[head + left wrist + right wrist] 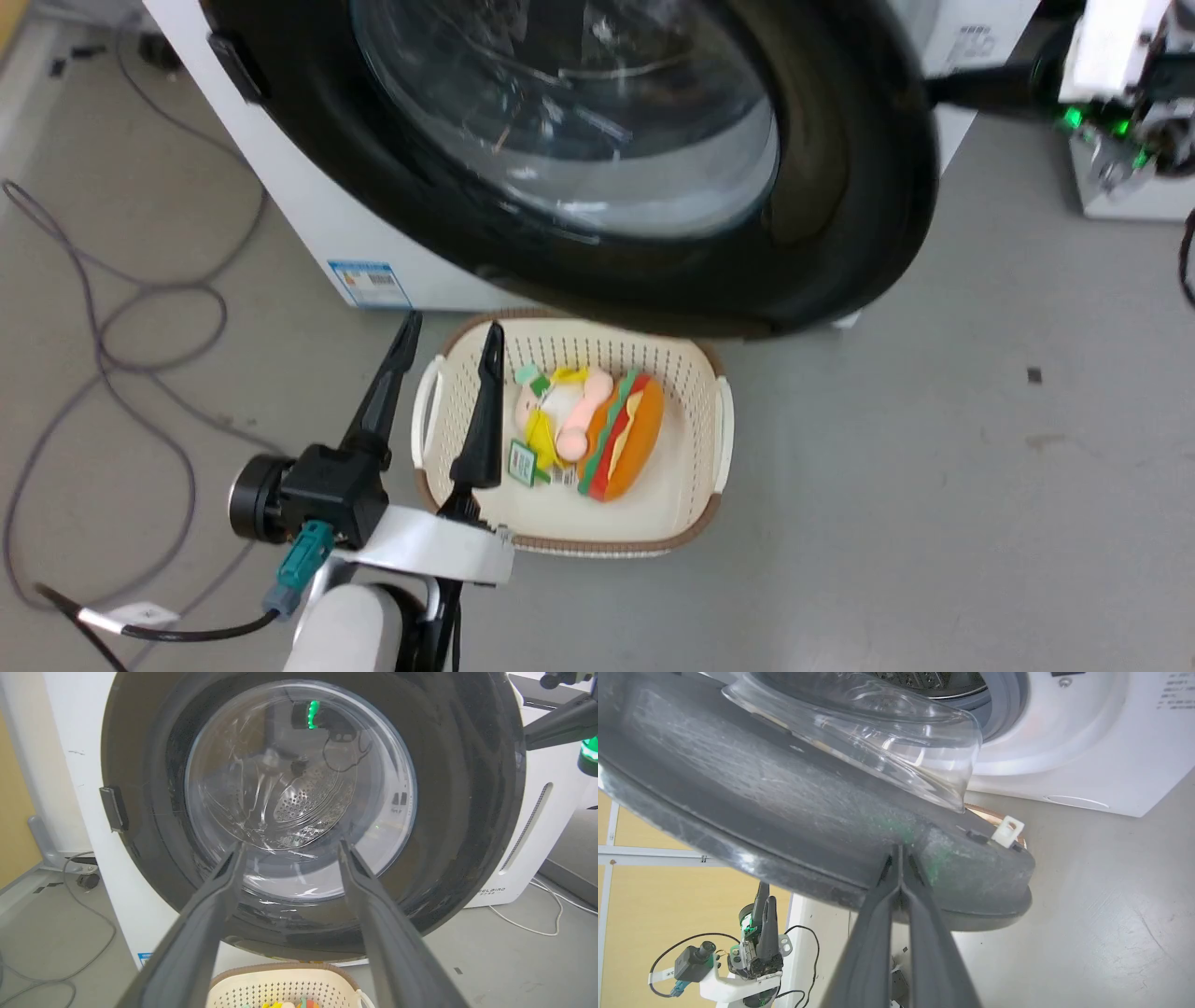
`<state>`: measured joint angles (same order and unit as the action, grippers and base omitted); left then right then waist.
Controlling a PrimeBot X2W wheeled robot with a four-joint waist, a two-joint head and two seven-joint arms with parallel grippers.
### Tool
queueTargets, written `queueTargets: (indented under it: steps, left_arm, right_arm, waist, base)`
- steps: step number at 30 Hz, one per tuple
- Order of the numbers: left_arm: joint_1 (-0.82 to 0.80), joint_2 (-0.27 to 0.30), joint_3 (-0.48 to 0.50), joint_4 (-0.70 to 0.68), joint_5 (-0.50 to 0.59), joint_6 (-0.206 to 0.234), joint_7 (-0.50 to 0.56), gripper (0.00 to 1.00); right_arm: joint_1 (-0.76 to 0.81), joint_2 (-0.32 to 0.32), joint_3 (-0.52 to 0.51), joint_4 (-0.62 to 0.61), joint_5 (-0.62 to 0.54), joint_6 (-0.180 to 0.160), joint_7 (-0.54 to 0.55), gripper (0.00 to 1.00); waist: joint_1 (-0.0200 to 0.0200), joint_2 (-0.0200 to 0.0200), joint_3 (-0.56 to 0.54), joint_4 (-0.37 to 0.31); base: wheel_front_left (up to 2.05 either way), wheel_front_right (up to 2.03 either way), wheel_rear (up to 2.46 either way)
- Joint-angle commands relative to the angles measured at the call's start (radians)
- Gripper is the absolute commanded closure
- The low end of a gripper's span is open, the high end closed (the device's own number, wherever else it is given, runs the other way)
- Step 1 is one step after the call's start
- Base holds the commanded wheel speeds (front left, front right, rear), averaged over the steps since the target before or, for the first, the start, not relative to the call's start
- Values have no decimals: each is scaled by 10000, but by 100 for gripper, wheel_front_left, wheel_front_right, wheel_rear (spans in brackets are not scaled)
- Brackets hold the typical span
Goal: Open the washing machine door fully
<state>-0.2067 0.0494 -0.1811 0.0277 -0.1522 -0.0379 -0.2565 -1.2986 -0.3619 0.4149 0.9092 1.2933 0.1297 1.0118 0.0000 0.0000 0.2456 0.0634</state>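
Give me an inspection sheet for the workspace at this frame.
Surface: grey floor, scuffed, with a small dark mark at right.
Job's things: washing machine door partly open, swung away from the white machine; not fully open.
Clutter: cream basket holding a burger toy and other soft toys, below the door's lower edge.
Grippers: left gripper jaws open, above the basket's left rim; right gripper jaws shut, tips against the door's edge.
Cables: grey cable looped on the floor at left.
Surroundings: white slotted unit beside the machine; yellow wall.
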Motion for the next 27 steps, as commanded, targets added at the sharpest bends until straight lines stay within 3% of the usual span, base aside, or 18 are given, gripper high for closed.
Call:
queueTargets:
  steps: [1,15,27]
  left_arm:
    - [179,8,39,57,66,22,-53,0]
    - [1483,19,375,627,386,10,-53,0]
    - [2225,116,626,856,695,-145,-53,0]
  right_arm:
    - [345,43,-7,-127,128,10,117,100]
    - [2769,665,-66,-1680,691,10,712,100]
    - [4667,1651,-224,-3299,1300,10,1001,100]
  waist:
    - [0,0,-439,24]
    - [0,0,-2019,-105]
    - [0,0,-2512,227]
  base:
    - [0,0,0]
    - [0,0,0]
    - [0,0,0]
